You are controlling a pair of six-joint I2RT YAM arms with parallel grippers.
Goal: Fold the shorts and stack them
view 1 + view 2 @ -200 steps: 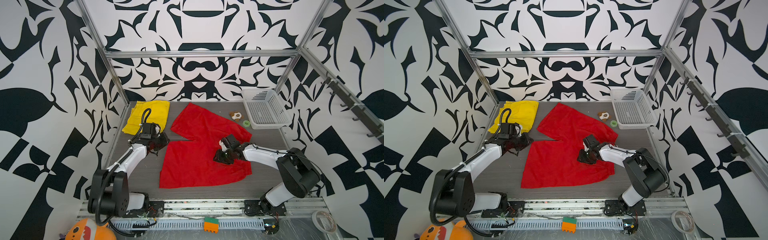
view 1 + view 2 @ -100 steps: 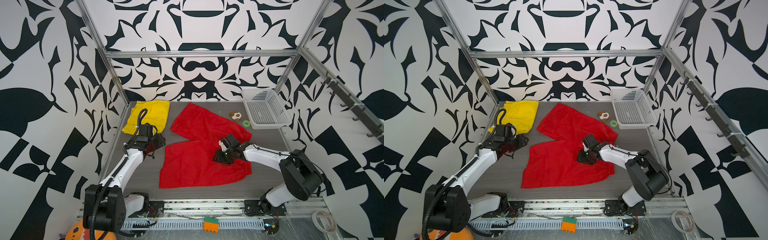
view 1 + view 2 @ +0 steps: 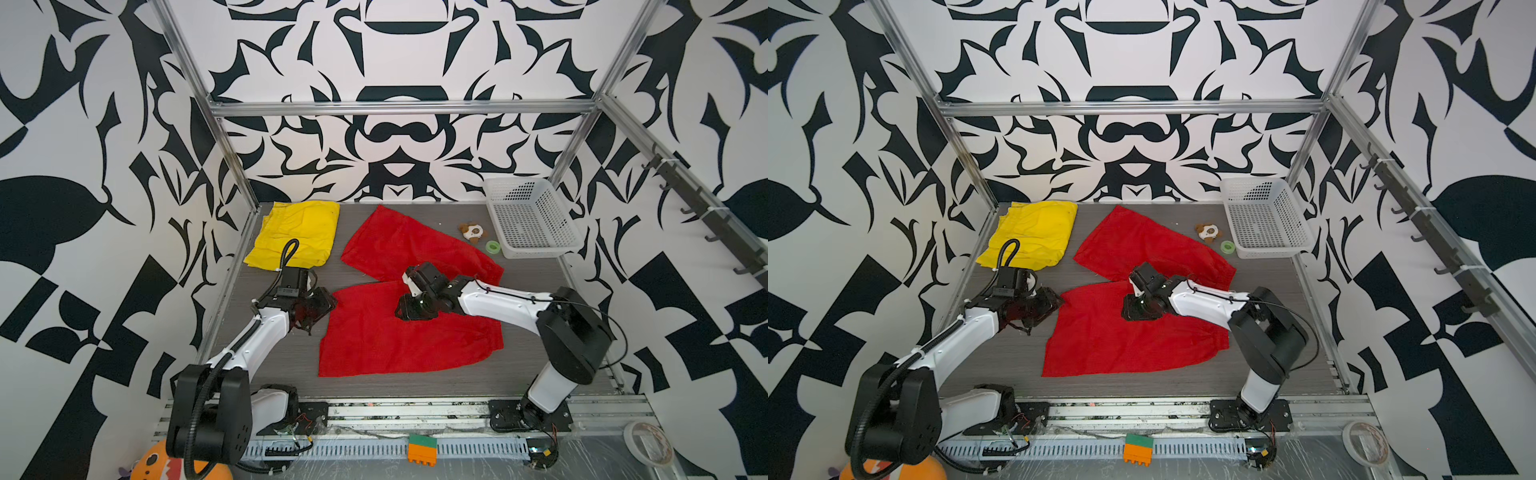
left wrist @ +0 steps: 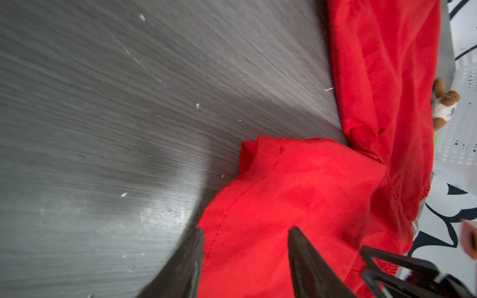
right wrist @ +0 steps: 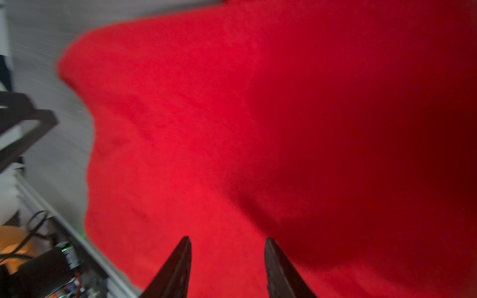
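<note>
Red shorts (image 3: 407, 332): lay spread in the middle of the table (image 3: 270, 365) — waistband toward my right side, both legs pointing left and splayed in a V, so the long axis ran left to right.
Risk, red shorts: with the legs apart, a fold could have come out skewed. The thin cloth might have given me only its top layer, or slipped from a shallow pinch.
Yellow shorts (image 3: 299, 232): far left corner, apart from the red pair, looking already folded, long side running near to far. A dragged red leg could have rumpled them.
My left pincer (image 4: 245, 232): spread, astride the hem of the near leg, pinching nothing.
My right pincer (image 5: 227, 240): spread, low over the cloth near the crotch, holding nothing that I could see.
Turned corner (image 4: 249, 152): a small flap on the near leg's hem — it could have been creased into the fold.
</note>
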